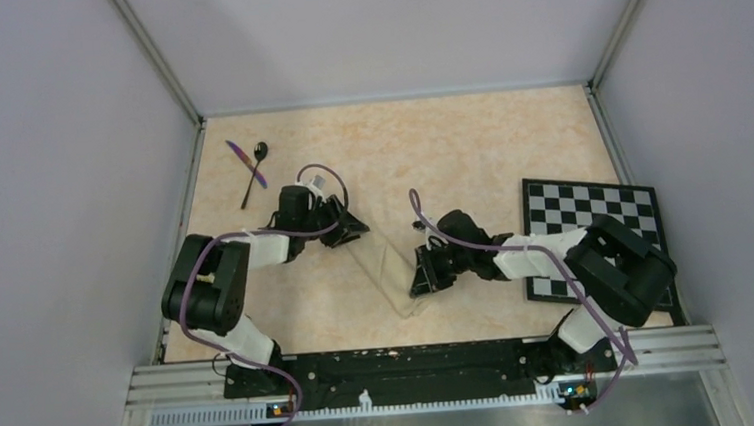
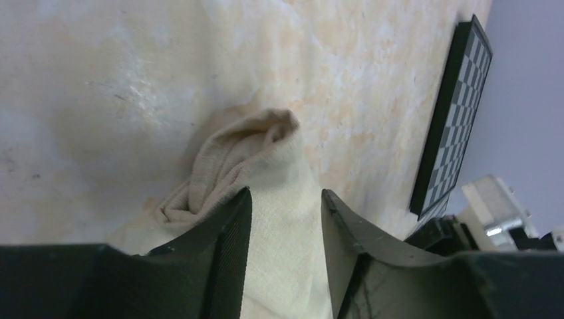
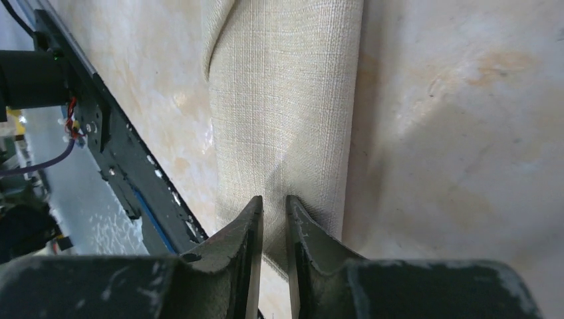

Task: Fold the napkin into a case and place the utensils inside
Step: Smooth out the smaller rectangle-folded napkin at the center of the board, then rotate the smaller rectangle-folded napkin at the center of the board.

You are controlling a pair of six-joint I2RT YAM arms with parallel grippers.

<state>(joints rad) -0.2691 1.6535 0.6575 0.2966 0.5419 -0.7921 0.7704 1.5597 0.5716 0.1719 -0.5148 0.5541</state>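
Mottled counter [image 1: 469,146] inside grey walls: folding step in hand, case not yet made.
Napkin [image 3: 286,100] lying as a long narrow band, slanting from mid-counter toward the near edge. Left hand [image 2: 286,193] at its bunched far end, jaws half apart with cloth between, grip unclear. Right hand [image 3: 274,203] at the near end, jaws narrow over the cloth edge, hold likewise impossible to tell. Spoon [image 1: 255,176] and knife [image 1: 246,164] crossed near the far left corner, well apart from the cloth. Next, probably: secure both ends, fold over into a pocket, layers kept aligned.
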